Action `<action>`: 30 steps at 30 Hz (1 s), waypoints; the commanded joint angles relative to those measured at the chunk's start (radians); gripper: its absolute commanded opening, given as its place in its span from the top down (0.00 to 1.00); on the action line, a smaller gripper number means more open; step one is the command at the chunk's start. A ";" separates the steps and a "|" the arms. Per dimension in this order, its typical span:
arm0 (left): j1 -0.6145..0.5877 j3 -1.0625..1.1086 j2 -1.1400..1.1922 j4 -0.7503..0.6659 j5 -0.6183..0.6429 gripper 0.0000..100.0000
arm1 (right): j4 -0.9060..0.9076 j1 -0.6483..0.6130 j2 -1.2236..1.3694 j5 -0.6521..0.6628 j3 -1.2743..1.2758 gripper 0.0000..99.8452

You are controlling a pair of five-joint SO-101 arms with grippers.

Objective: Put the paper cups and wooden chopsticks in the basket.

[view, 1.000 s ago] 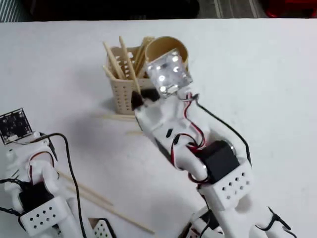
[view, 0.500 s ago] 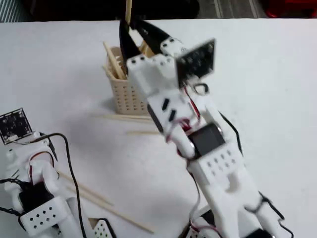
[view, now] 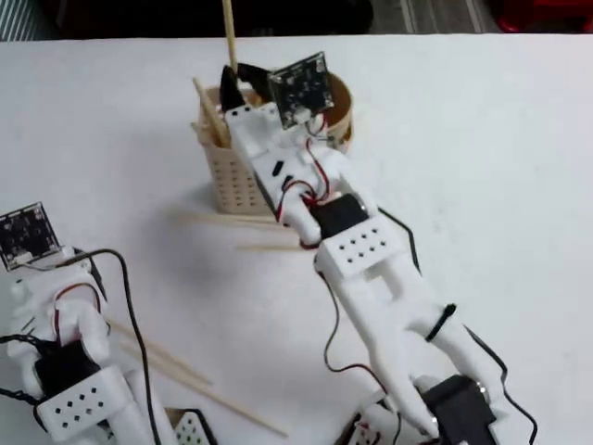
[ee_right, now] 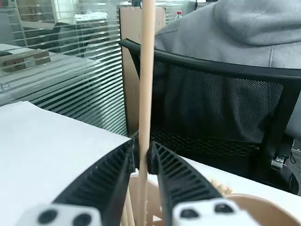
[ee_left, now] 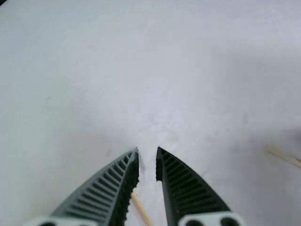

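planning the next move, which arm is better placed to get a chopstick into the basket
Right. Its jaws are shut on a chopstick held upright over the basket. The left arm sits far from the basket, jaws holding nothing.

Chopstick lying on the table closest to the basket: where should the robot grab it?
Grab the chopstick near its middle, coming straight down from above, jaws across it. It lies flat on the table, thin and long.

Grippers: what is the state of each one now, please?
Left gripper: slightly open, empty.
Right gripper: closed on an upright chopstick.
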 commanded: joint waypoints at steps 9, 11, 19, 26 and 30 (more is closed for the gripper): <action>-0.004 -0.005 -0.013 -0.020 0.008 0.92 | 0.414 0.005 -0.303 0.110 -0.015 0.79; -0.004 -0.005 -0.013 -0.020 0.008 0.92 | 0.519 0.005 -0.371 0.173 -0.015 0.80; -0.004 -0.005 -0.013 -0.021 0.008 0.92 | 0.990 0.004 -0.535 0.333 -0.014 0.81; -0.004 -0.005 -0.013 -0.021 0.008 0.92 | 1.302 0.013 -0.504 0.466 0.034 0.81; -0.004 -0.005 -0.013 -0.021 0.008 0.92 | 1.316 0.015 -0.466 0.565 0.149 0.81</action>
